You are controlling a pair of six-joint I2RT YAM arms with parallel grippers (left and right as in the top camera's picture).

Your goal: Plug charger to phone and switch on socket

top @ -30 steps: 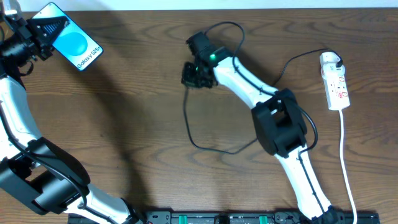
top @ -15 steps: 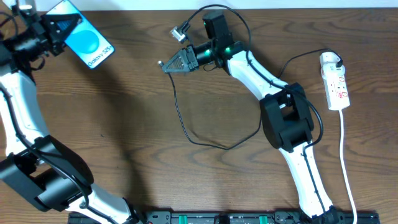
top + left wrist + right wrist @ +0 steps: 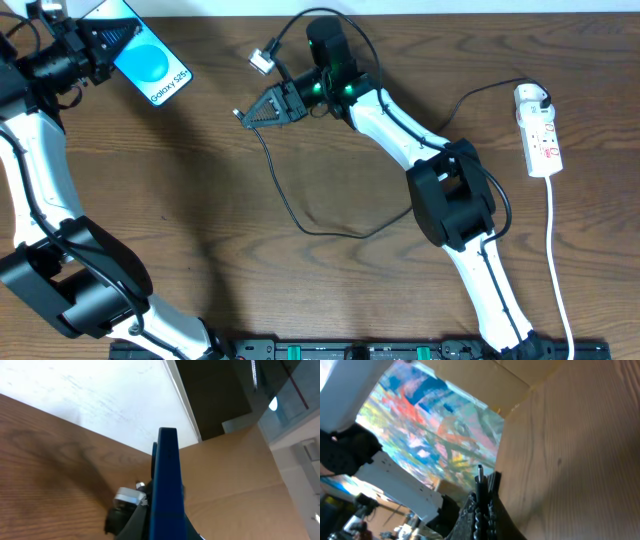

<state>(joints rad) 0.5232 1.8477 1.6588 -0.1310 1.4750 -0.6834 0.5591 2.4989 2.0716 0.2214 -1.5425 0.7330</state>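
My left gripper (image 3: 103, 42) is shut on the phone (image 3: 152, 66) and holds it up at the table's far left corner, blue screen facing the overhead camera. In the left wrist view the phone (image 3: 167, 480) stands edge-on between the jaws of the left gripper (image 3: 165, 527). My right gripper (image 3: 256, 110) is shut on the charger (image 3: 290, 205) close to its plug tip (image 3: 238, 113), which points left, a short way right of and below the phone. The right wrist view shows the plug tip (image 3: 480, 477) poking out of the shut right gripper (image 3: 484, 505). The cable loops back to the white adapter (image 3: 531, 98) sitting in the socket (image 3: 542, 142).
The socket's white cord (image 3: 556, 250) runs down the right side towards the front edge. The black cable's loop (image 3: 345, 235) lies across the middle of the table. Beyond the table's back edge (image 3: 150, 452) there is a white wall and brown cardboard.
The right gripper has lifted the cable's plug end and swung it left towards the phone. The left gripper has carried the phone somewhat to the right.
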